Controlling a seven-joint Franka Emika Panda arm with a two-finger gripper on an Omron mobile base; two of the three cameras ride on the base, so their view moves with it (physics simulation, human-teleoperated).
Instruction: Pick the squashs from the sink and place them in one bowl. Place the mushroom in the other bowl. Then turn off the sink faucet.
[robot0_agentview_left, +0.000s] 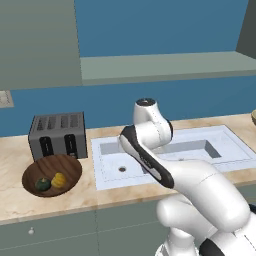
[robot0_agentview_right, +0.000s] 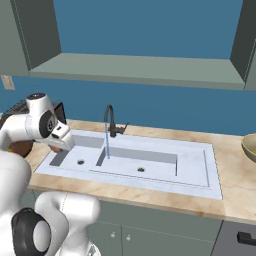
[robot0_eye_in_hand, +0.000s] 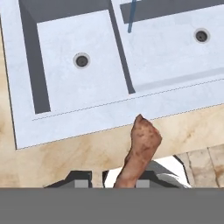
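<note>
Squashes, one yellow (robot0_agentview_left: 59, 179) and one dark green (robot0_agentview_left: 43, 184), already sit in the wide dark wooden bowl (robot0_agentview_left: 35, 170), so we carry the reddish-brown mushroom (robot0_eye_in_hand: 142, 148) pinched in our gripper (robot0_eye_in_hand: 109, 183) above the pale two-basin sink (robot0_eye_in_hand: 65, 127), with the olive-tan bowl (robot0_agentview_right: 249, 146) and the running dark gooseneck faucet (robot0_agentview_right: 108, 120) left.

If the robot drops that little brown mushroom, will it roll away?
Probably not far. The mushroom looks lumpy and lopsided, so it would likely wobble and stop. It seems small and light in the gripper, and perhaps soft enough to bruise.
</note>
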